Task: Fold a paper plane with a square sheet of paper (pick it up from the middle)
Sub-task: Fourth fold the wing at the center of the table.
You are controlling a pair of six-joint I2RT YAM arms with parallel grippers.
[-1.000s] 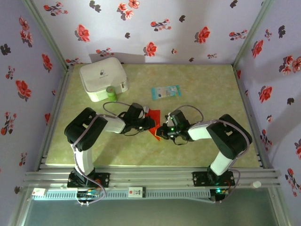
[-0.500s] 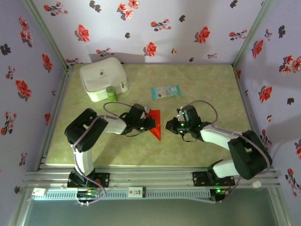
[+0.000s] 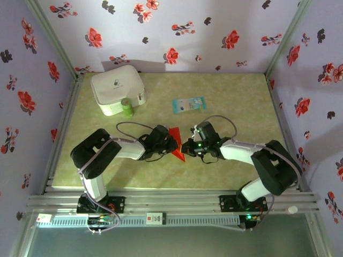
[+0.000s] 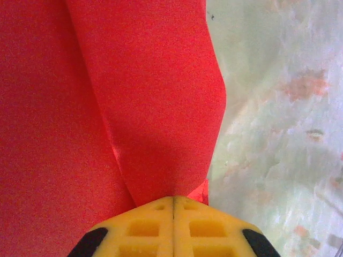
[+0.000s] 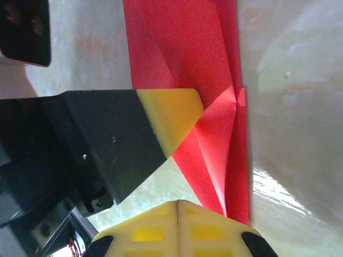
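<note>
"One red sheet of paper (image 3: 175, 135) is lying on the table (image 3: 236, 96), right? Which way is it pointing?" the first is asking.

"One, yes, folded to a slim triangle," the second is answering. "It is sitting in the middle of the table, between the two arms. Its sharp tip is pointing toward the near edge and a little right, and its broad end is facing the far wall, so the long axis is running far to near."

"What else are you counting?"

"One white case (image 3: 117, 89) at the far left, one small green container (image 3: 126, 106) standing just beside its near side, and one pale blue packet (image 3: 188, 104) lying on the far side of the sheet, apart from it. Two grippers are meeting at the paper."

"How is the left gripper (image 4: 173, 211) standing?"

"Its jaws are sitting fully closed, yellow tips pressed together. A raised fold of the red sheet is running into the seam between them, so it is pinching the paper from the left."

"And the right gripper (image 5: 178, 214)?"

"Its jaws are sitting closed too. The tips are resting at the sheet's near point, just beside its edge; whether they are touching or nipping the paper I cannot tell. In that wrist view a yellow pad (image 5: 171, 115) of the left gripper is pressing against the sheet's creased flap."
</note>
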